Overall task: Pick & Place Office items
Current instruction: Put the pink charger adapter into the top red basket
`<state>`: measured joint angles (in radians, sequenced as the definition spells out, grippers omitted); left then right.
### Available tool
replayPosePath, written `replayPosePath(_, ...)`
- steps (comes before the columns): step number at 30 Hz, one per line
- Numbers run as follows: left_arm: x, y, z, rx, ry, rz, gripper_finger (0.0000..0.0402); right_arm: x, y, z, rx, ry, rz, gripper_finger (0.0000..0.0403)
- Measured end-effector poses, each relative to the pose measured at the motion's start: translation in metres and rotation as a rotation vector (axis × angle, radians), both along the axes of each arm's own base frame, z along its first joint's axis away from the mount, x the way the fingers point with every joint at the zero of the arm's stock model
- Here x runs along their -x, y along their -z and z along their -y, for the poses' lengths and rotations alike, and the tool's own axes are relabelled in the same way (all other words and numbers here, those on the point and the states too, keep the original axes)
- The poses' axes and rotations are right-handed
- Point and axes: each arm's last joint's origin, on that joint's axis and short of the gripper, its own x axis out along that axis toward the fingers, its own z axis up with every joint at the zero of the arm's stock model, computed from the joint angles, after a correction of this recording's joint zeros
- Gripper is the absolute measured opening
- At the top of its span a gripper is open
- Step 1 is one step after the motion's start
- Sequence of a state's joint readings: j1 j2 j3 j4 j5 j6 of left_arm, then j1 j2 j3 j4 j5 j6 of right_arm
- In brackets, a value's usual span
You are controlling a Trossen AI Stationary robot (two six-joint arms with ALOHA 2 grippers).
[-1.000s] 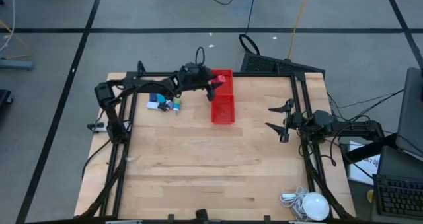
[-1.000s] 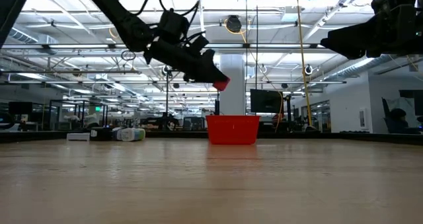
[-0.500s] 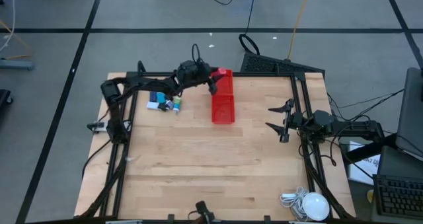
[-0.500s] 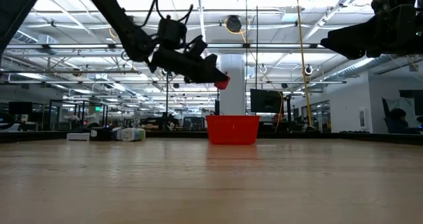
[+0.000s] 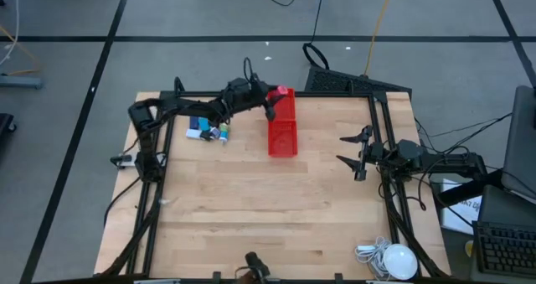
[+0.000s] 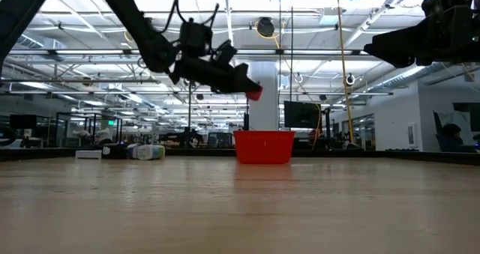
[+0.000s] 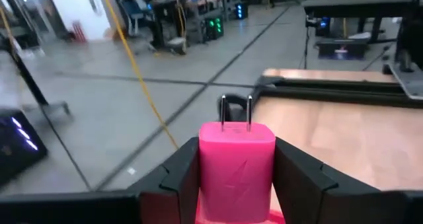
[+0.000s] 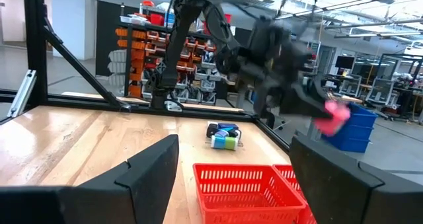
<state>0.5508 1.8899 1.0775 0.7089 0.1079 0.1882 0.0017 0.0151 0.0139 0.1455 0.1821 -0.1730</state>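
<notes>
Between your left arm's fingers [image 7: 301, 178] a pink plug-in charger [image 7: 236, 161] sits clamped, prongs pointing away, held in the air over the far end of the red tray [image 5: 282, 135]. Left of that tray, a cluster of small blue, green and white pieces [image 5: 206, 130] lies on the counter [image 5: 251, 209]. Your right arm's fingers [image 5: 353, 148] wait spread apart and empty at the right edge.

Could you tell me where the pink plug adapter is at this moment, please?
The pink plug adapter is clamped in the left gripper, held in the air above the far end of the red tray, right of the small items on the table.
</notes>
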Motion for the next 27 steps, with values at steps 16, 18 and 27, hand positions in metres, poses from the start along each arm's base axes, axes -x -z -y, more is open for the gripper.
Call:
replayPosePath(16,0.022,0.027,-0.056,0.079,0.055,-0.03,0.0149,0.0,0.0,0.0,0.0,0.0,0.0,0.0279)
replayPosePath(18,0.017,0.03,-0.056,0.08,0.064,-0.037,0.0149,0.0,0.0,0.0,0.0,0.0,0.001,0.0279)
replayPosePath(27,0.002,0.025,-0.054,0.137,0.134,-0.141,0.015,0.0,0.0,0.0,0.0,0.0,0.001,0.0279)
